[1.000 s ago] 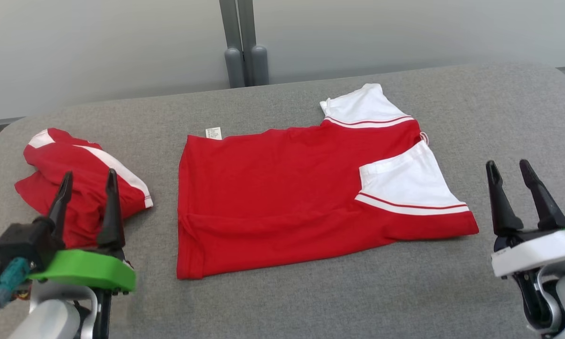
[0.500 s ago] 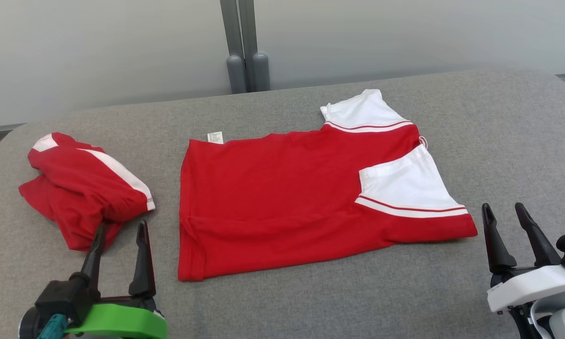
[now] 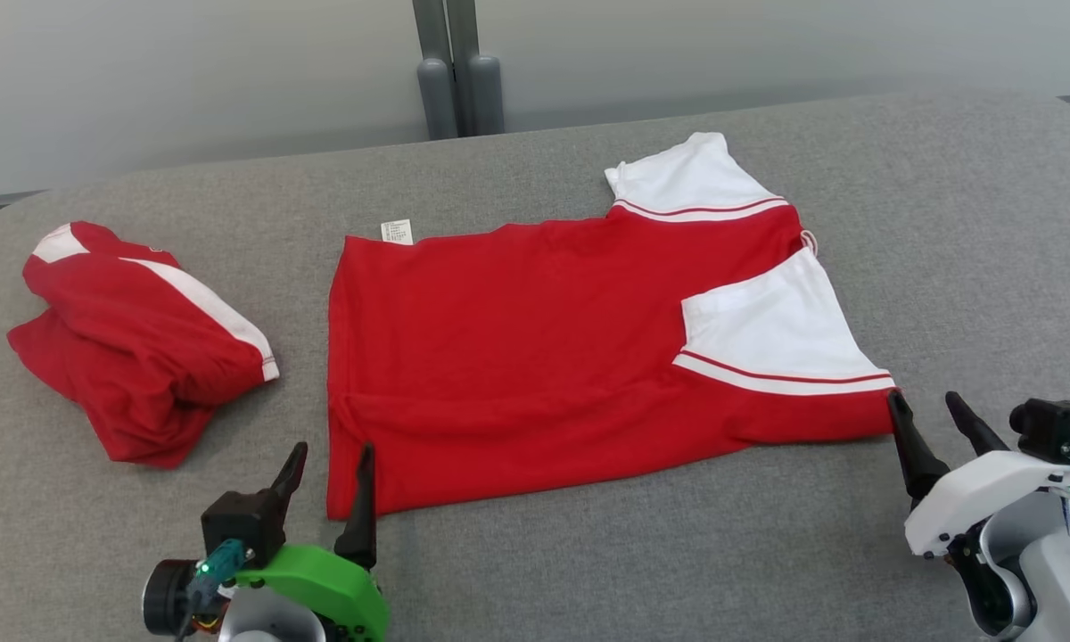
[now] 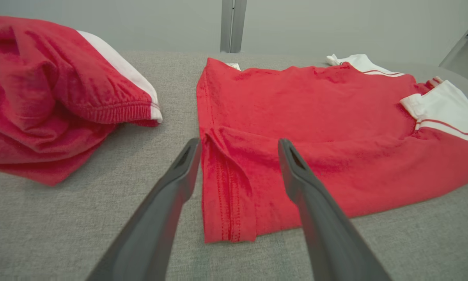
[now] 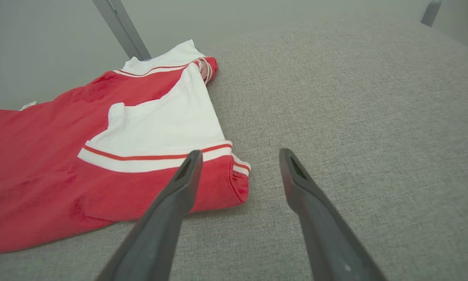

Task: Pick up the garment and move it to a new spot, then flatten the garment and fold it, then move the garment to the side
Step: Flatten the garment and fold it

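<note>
The red-and-white garment lies flat on the grey surface, its hem corner just ahead between the spread left fingers, its sleeve-side corner beside the inner tip of the spread right fingers. Being soft, light and limp, it is probably best pinched at these corners, through all layers

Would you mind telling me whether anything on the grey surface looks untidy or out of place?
Yes: the second red garment at the left lies bunched in a heap, not flat. On the spread shirt, the near-left hem is creased over itself, and a care label sticks out at its far edge.
</note>
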